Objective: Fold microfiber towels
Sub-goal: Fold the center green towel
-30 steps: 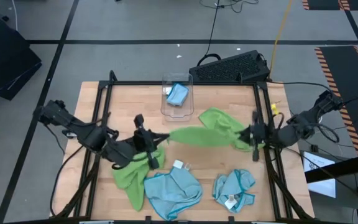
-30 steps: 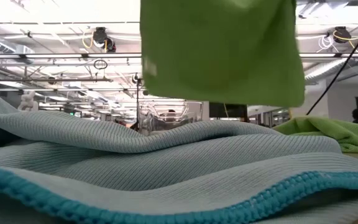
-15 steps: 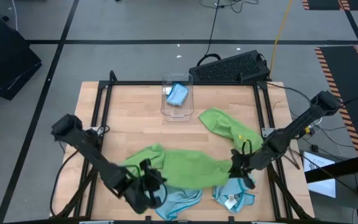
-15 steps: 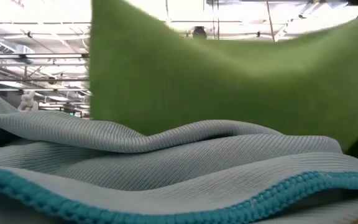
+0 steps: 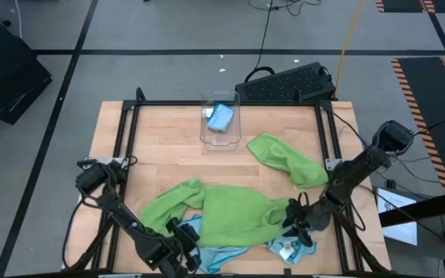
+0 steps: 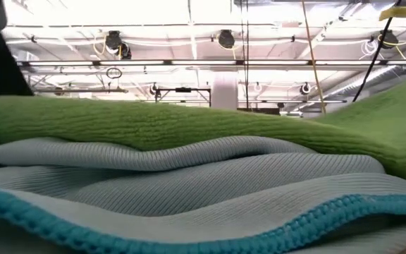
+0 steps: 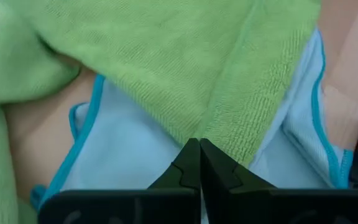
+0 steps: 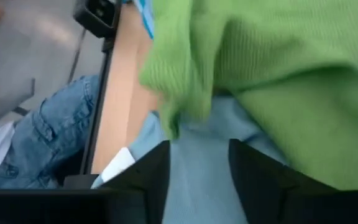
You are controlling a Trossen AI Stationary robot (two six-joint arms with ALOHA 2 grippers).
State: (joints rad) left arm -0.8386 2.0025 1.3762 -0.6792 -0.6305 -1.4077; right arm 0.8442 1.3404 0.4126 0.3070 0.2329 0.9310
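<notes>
A lime green towel (image 5: 230, 212) lies spread near the table's front edge, on top of light blue towels (image 5: 219, 253); the low view shows this green towel (image 6: 154, 123) resting on a blue towel (image 6: 189, 183). My left gripper (image 5: 182, 232) is low at the towel's near-left corner and shut on it. At the towel's right end, my right gripper (image 5: 293, 220) stands open; its fingers (image 8: 148, 180) are apart over blue cloth, with the green towel's edge (image 8: 185, 106) just beyond them. More green cloth (image 5: 168, 202) is bunched at the left. My left gripper (image 7: 197, 152) pinches the green towel's corner (image 7: 219, 124) between its two shut fingertips, coming slanting down from the near left. The corner is low over the blue towel, and the rest of the green towel lies slack on the cloths and table.
Another green towel (image 5: 286, 158) lies crumpled at the far right. A clear bin (image 5: 221, 127) with a blue towel (image 5: 220, 117) stands at the far middle. A second blue towel (image 5: 290, 247) lies near right. A person in jeans (image 8: 36, 137) is beside the table.
Both grippers have come down and toward the table's near edge with the green towel stretched between them. The towel, lifted clear a second ago, now lies spread over the blue towels. My right gripper has let go of its end; my left still holds its corner.
</notes>
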